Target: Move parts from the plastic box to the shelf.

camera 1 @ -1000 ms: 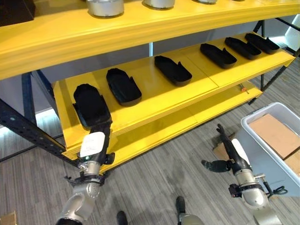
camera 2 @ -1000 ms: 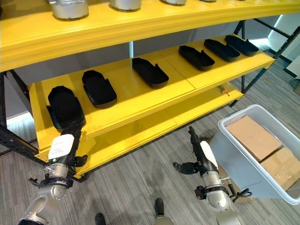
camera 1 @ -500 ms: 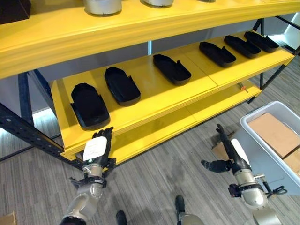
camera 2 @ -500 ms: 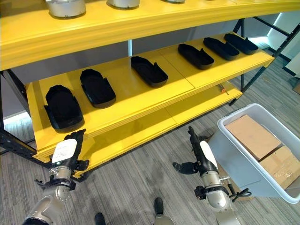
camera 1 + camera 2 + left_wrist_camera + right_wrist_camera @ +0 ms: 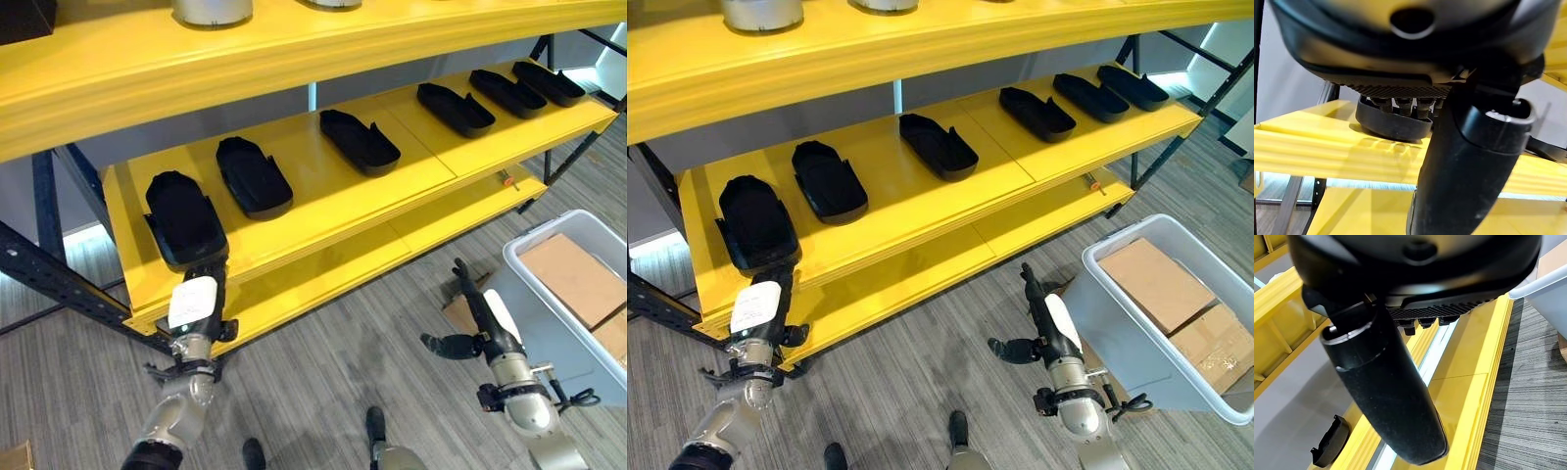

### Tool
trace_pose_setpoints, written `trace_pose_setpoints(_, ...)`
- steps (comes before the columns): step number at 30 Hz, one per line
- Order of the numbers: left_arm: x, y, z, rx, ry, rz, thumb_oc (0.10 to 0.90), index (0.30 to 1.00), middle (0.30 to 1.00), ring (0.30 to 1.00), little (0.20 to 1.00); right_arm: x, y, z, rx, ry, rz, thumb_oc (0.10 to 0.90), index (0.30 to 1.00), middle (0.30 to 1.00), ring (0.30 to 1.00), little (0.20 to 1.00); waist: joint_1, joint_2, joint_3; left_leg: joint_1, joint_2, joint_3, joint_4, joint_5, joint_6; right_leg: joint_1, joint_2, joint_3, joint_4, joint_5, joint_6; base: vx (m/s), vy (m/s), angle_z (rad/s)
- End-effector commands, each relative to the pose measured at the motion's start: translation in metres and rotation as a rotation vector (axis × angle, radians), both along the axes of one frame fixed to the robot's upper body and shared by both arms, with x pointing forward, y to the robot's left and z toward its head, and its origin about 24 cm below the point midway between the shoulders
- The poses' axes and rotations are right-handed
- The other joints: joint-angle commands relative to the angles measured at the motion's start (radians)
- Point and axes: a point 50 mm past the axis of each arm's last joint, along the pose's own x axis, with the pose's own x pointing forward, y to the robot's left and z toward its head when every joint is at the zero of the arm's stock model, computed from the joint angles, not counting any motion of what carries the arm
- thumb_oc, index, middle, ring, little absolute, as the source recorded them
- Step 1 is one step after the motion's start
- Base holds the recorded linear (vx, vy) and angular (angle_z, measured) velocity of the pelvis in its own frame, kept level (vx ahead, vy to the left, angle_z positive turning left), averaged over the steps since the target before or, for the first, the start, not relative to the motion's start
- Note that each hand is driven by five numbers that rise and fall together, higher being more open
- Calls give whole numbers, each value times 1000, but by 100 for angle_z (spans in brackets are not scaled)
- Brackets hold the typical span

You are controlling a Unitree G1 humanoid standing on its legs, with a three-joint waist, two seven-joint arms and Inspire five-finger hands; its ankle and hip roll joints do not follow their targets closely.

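Black part [image 5: 184,217] lies at the yellow shelf [image 5: 323,201] edge; left robot hand [image 5: 194,304] touches it, fingers straight. Right robot hand [image 5: 480,323] hangs wide by the box [image 5: 549,323].

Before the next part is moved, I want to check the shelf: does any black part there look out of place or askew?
Nothing stands out. The black parts lie flat in a row on the yellow shelf. The left hand touches the leftmost part, near the front edge.

bare gaps between parts [image 5: 255,176] on shelf [image 5: 323,196].
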Motion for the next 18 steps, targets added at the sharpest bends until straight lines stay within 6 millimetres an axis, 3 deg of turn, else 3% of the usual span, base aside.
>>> trace_pose_setpoints(1,33,11,55,36,-271,41,900,1000,1000,1000,1000,24,3,58,11,-310,33,900,1000,1000,1000,1000,-10,-23,14,73,9,-34,-2,-55,6,87,8,-44,8,-87,15,0,0,0)
trace_pose_setpoints(18,40,17,41,54,-192,87,900,1000,1000,1000,1000,23,4,56,13,-298,48,900,1000,1000,1000,1000,-22,-24,18,74,8,-27,-2,-55,5,78,11,-36,8,-85,16,0,1,-1)
